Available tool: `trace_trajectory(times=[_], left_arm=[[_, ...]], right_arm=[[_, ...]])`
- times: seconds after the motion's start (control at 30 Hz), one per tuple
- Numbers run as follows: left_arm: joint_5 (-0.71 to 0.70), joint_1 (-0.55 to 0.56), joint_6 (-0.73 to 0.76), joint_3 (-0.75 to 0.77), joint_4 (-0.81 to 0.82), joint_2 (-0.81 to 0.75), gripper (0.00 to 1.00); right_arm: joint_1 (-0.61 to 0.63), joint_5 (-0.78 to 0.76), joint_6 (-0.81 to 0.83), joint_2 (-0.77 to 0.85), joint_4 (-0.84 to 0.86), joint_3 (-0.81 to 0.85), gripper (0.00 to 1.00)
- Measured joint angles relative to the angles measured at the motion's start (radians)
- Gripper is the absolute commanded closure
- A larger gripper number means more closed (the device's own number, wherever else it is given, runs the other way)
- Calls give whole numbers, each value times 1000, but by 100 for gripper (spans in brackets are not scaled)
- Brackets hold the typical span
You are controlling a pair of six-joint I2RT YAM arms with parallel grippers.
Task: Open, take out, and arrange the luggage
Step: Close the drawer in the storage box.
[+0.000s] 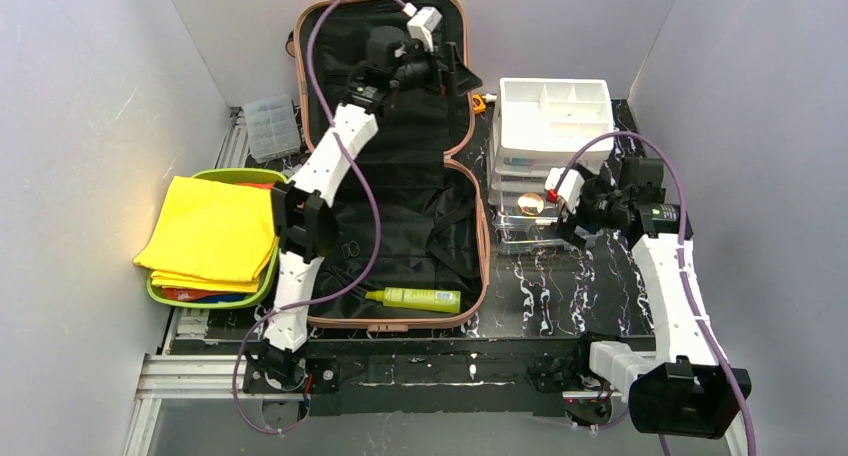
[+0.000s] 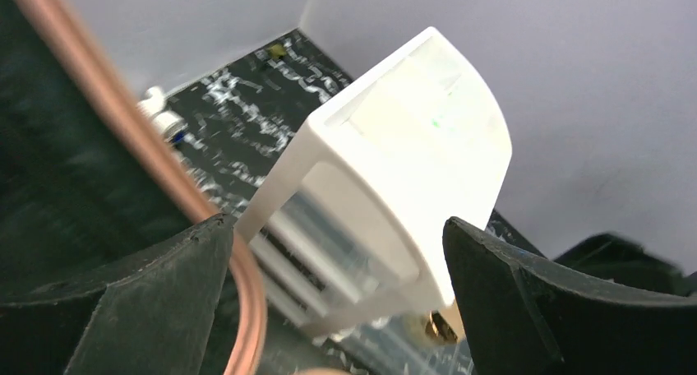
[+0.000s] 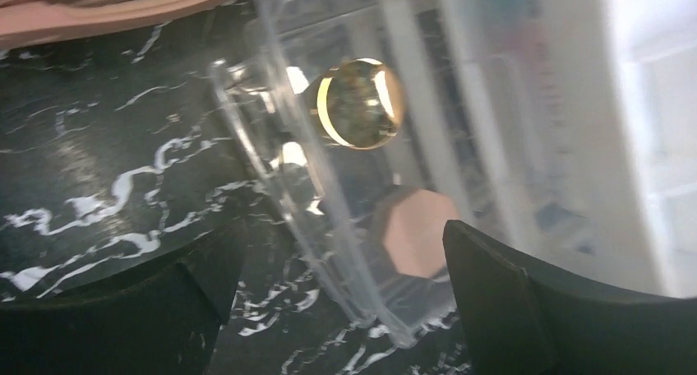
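The luggage [image 1: 415,191] lies open in the middle of the table, a salmon-pink shell with black lining. A lime-green bottle [image 1: 415,299] lies in its near half. My left gripper [image 1: 462,78] hovers open over the far half's right rim, with nothing between its fingers. In the left wrist view the pink rim [image 2: 168,173] runs past the left finger of that gripper [image 2: 333,227]. My right gripper [image 1: 572,226] stands open and empty beside the luggage, over the corner of a clear drawer [image 3: 329,219]. The right wrist view shows this gripper [image 3: 345,235] empty above it.
A white drawer organizer [image 1: 555,111] stands at the back right, and its pulled-out clear drawer holds a gold-rimmed round item [image 3: 359,104] and a pink octagonal piece [image 3: 415,231]. A lime-green tray [image 1: 160,294] with a yellow cloth [image 1: 210,231] sits left. A small clear box [image 1: 270,126] lies behind it.
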State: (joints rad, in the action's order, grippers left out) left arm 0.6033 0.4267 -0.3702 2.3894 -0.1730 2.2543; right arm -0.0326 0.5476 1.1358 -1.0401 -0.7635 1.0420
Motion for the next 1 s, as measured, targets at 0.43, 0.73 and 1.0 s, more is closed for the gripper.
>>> trace_trajectory(times=[0.43, 0.73, 1.0], left_arm=[[-59, 100, -85, 68, 444, 253, 2], [-92, 107, -70, 91, 571, 323, 2], [-90, 111, -68, 89, 601, 323, 3]], right_arm=[[0, 181, 150, -121, -175, -69, 52], [8, 138, 154, -153, -155, -101, 65], [20, 29, 89, -152, 77, -203, 70]])
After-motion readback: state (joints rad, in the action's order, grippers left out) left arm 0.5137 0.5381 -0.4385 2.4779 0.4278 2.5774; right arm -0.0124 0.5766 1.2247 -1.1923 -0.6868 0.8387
